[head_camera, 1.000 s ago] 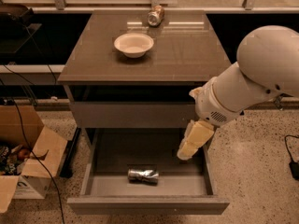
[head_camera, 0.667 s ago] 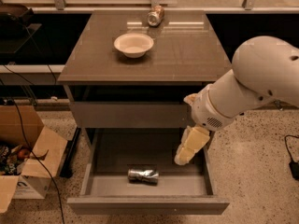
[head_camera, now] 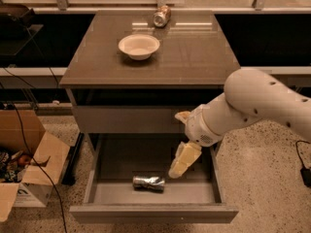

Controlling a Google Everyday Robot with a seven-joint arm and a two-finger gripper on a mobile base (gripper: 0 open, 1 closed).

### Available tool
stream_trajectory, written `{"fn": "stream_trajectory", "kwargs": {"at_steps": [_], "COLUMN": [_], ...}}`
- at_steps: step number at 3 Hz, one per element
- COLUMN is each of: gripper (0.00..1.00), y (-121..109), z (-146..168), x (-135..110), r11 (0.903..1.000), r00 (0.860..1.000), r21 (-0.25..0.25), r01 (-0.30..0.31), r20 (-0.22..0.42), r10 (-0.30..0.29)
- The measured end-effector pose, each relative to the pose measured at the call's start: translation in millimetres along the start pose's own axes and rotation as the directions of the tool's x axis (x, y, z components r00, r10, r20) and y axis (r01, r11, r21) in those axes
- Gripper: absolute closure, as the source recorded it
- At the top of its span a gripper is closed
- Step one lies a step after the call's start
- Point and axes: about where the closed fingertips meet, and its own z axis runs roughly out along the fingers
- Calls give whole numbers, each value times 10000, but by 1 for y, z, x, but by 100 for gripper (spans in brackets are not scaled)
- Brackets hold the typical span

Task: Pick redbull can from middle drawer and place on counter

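Silver and crumpled at its waist, the redbull can (head_camera: pixel 148 183) lies on its side on the floor of the open middle drawer (head_camera: pixel 121 154), near the front wall, at about 6 o'clock in the drawer. Your gripper (head_camera: pixel 183 160) hangs over the drawer floor near the can, which sits at its 8 o'clock. The two are apart, and the gripper is spread.

Expect a light, thin-walled thing with a slick metal skin, likely to roll away or buckle under a hard squeeze. Take it across the pinched middle, where the dent should seat the grip, and close gently.

Up at 12 o'clock, the counter (head_camera: pixel 194 57) carries a white bowl (head_camera: pixel 139 46) and another can (head_camera: pixel 162 16).
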Motion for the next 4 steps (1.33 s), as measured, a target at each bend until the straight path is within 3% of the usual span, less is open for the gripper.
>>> {"fn": "stream_trajectory", "kwargs": {"at_steps": [1,3,4], "gripper": [0,0,0], "y": [-8,-16,-29], "z": [47,59,108], "x": [8,16,25], "r11": [9972,9942,9891], "r00": [9962,9933,9832], "r21": [-66,158,59], "r01": [-747,-1067,-1472], "r20": [452,467,1105], "r10": [750,1059,1456]}}
